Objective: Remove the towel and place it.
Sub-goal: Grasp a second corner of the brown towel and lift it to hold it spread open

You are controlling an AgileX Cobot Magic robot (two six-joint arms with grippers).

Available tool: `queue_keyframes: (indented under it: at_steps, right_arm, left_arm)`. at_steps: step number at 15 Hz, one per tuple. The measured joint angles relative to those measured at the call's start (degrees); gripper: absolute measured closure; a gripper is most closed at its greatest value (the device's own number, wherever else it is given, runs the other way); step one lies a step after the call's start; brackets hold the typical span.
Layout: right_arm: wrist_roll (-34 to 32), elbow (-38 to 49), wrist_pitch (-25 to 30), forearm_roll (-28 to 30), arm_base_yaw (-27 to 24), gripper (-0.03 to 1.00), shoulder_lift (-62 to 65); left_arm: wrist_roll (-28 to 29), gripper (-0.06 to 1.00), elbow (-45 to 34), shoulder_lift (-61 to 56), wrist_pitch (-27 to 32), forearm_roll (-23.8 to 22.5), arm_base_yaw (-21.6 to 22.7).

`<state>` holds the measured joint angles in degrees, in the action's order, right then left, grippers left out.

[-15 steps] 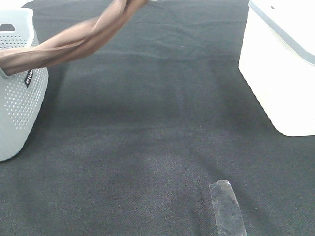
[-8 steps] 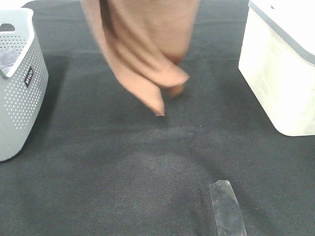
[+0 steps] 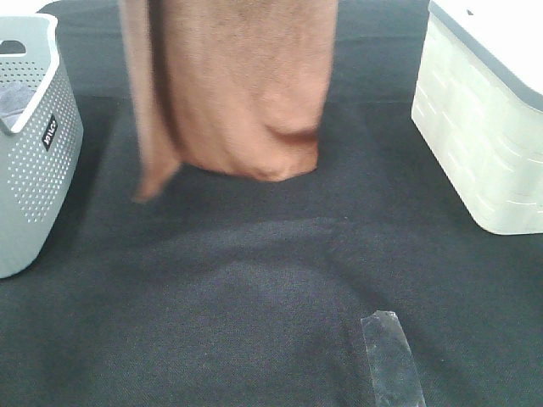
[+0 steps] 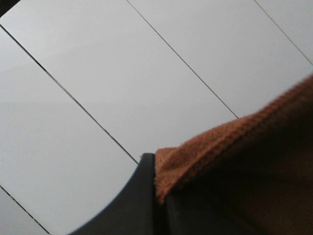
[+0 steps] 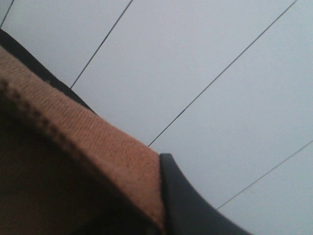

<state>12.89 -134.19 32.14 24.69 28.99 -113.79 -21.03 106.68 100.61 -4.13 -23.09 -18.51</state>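
Tape: strip of clear tape (image 3: 392, 360) at 5 o'clock, nearest the high camera, stuck flat on the table, well apart from everything else
Table: table (image 3: 254, 297) under a dark fabric cover, with faint creases arcing across the middle
Basket: grey perforated basket (image 3: 38, 178) at 9 o'clock, cut off by the frame edge; small black label (image 3: 51, 133) on its wall; a grey cloth (image 3: 15, 97) lies inside
Box: white box (image 3: 475, 144) at 3 o'clock, ribbed wall, grey band under a white lid, standing on the table
Towel: reddish-brown towel (image 3: 242, 85) at 12 o'clock, farthest back, between basket and box and touching neither; it hangs from above the top of the frame as one broad panel with a rounded fold at its 5 o'clock corner; a narrow tail droops lower at its 7 o'clock side, blurred; cannot tell whether the lowest parts touch the table
Left gripper: left gripper (image 4: 164, 205), seen only from the left wrist, clenched on the towel's hemmed edge; one dark finger (image 4: 132, 210) lies against the pile
Right gripper: right gripper (image 5: 159, 210), seen only from the right wrist, clamped on another stretch of hem, with a dark finger (image 5: 188, 200) beside the cloth
Backdrop: white panels (image 4: 98, 73) with thin dark seams fill both wrist views behind the towel
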Motion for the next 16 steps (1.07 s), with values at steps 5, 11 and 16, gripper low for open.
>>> queue_keyframes:
  at_steps: [5,11,16]
  right_arm:
    - [-5.16,-0.11,-9.17,0.86,-2.52,0.96,-3.27]
    - [-10.31,-0.34,-23.78,0.86,-7.33,0.96,-7.33]
    - [-11.34,-0.4,-33.92,-0.63,-10.77,0.96,-8.65]
  left_arm:
    - [0.0,0.94,1.72,8.19,-16.33,-0.11,3.04]
    - [0.0,0.94,26.3,26.01,-18.05,-0.46,5.33]
    - [2.23,0.94,44.12,36.9,-16.9,-1.78,5.27]
